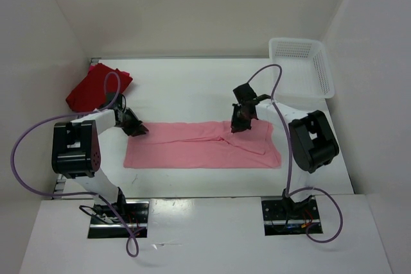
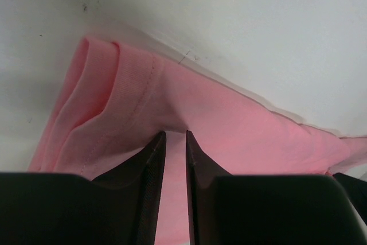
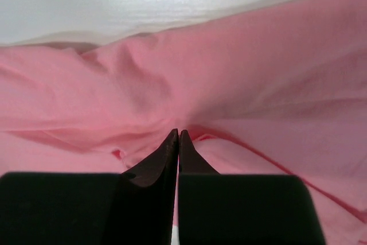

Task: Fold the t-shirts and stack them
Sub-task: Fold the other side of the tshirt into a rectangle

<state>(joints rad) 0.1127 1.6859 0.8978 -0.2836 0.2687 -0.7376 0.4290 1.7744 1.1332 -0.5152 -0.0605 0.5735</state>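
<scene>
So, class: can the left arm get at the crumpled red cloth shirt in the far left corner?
Probably not yet: the way to the crumpled red cloth shirt looks free, but the left tool seems pinched on the light pink cloth shirt.

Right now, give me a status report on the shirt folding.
Pinching pink t-shirt far edge: left gripper. Right gripper shut over the cloth, not holding it. Far left, red pile unfolded. Nothing in the way.

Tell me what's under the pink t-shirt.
White table shows all around the pink t-shirt; whatever lies beneath the cloth is covered. The left gripper meets its far edge from above; the right gripper is over the cloth, not holding it.
</scene>
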